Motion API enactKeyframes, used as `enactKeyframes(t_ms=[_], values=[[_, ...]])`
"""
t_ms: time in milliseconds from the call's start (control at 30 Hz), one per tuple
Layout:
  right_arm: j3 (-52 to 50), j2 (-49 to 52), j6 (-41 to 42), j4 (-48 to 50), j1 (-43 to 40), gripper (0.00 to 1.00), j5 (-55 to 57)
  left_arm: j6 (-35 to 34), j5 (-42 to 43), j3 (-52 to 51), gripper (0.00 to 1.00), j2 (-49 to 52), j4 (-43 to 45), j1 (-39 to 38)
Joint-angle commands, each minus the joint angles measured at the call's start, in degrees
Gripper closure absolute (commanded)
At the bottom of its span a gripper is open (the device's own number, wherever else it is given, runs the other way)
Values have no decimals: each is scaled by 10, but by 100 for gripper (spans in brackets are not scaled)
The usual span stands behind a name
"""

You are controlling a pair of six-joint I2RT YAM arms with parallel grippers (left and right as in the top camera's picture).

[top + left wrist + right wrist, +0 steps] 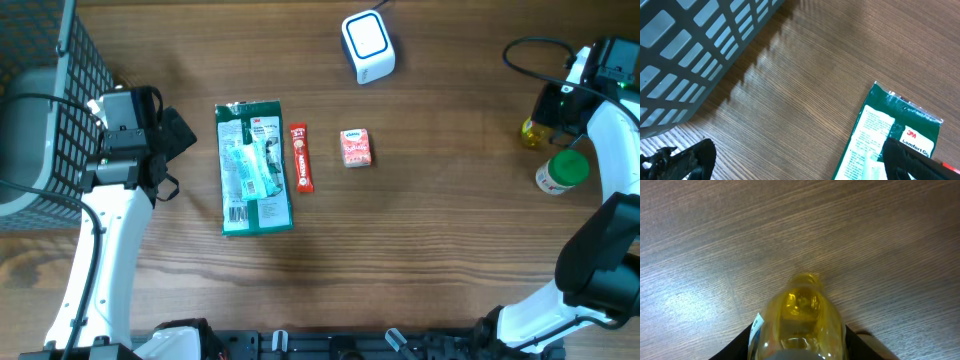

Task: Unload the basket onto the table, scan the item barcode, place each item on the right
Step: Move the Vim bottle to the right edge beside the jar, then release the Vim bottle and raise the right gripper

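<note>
My right gripper (545, 122) is at the table's far right, shut on a yellow bottle (533, 131). In the right wrist view the clear yellow bottle (800, 312) fills the space between the black fingers (735, 347) and points away over the wood. A white barcode scanner (368, 45) stands at the back centre, well to the left of the bottle. My left gripper (172, 157) is open wide at the left, with nothing between its fingers. Its right fingertip (910, 160) overlaps the corner of a green flat package (890, 130).
The green package (254, 168) lies flat, with a red stick sachet (301, 157) and a small pink box (356, 148) to its right. A white bottle with a green cap (562, 170) stands beside the right arm. A grey plastic basket (40, 100) occupies the far left.
</note>
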Motion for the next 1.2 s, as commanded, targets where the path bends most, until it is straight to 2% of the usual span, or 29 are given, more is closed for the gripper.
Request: enactKeyframes(t_ms=[0,67,167,300,533,733,833,967,1100,1167], values=[[-3,-1,6,6,3,61,15,7,-8,5,0,-3,0,3],[-3,-1,6,6,3,25,15,7,-7,5,0,-3,0,3],[-3,-1,6,3,3,16,15,7,-7,5,0,-3,0,3],[-3,-1,6,0,3,11,16,7,-8,5,0,-3,0,3],[19,-31,13,-14,5,9,45,7,-7,5,0,-3,0,3],[49,-116,21,-35,28,10,13,7,-7,5,0,-3,0,3],[49,-177,21,-60,71,14,-74,7,-8,5,0,-3,0,3],[48,-192,21,-104,140,19,-207,7,-8,5,0,-3,0,3],[24,-185,21,-111,221,36,-242,7,-8,5,0,-3,0,3],[9,-177,21,-101,264,38,-240,7,-7,5,0,-3,0,3]])
